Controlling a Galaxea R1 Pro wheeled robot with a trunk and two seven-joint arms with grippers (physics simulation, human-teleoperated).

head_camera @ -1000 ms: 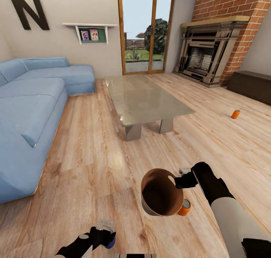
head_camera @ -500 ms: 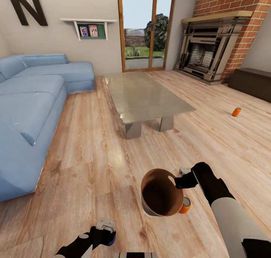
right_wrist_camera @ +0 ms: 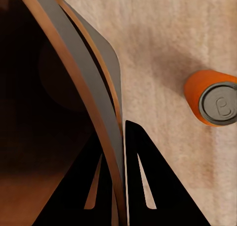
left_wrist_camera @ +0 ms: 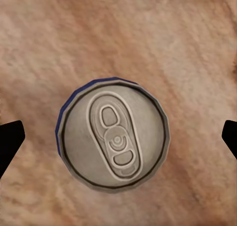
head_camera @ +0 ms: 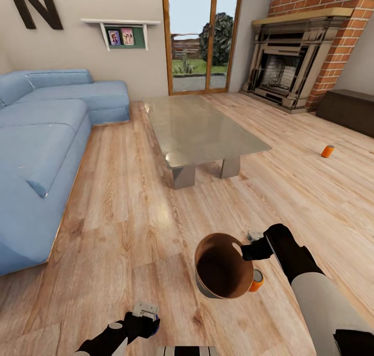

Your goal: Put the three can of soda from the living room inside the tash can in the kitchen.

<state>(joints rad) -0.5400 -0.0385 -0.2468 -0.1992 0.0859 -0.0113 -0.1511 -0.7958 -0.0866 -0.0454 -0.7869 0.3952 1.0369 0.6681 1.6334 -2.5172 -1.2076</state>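
While the robot stands on the light wood floor [head_camera: 130, 200] of the living room, its right hand [head_camera: 253, 249] is clenched on the rim of the brown trash can [head_camera: 222, 266], one finger inside the wall and one outside, so the bin hangs tipped with its dark mouth facing the head camera. An orange soda can [head_camera: 255, 282] stands upright on the floor just beside the bin, and a second orange soda can [head_camera: 327, 150] stands well apart near the brick fireplace [head_camera: 291, 65]. The left hand [head_camera: 147, 325] is spread wide above a blue-edged can [left_wrist_camera: 113, 132] standing upright on the floor (this one is not orange), touching nothing. The cans look light, rigid and slick-sided and likely to roll, so pinching across the middle of the body seems safest; the thin bin wall is probably stiff enough to carry by its rim.
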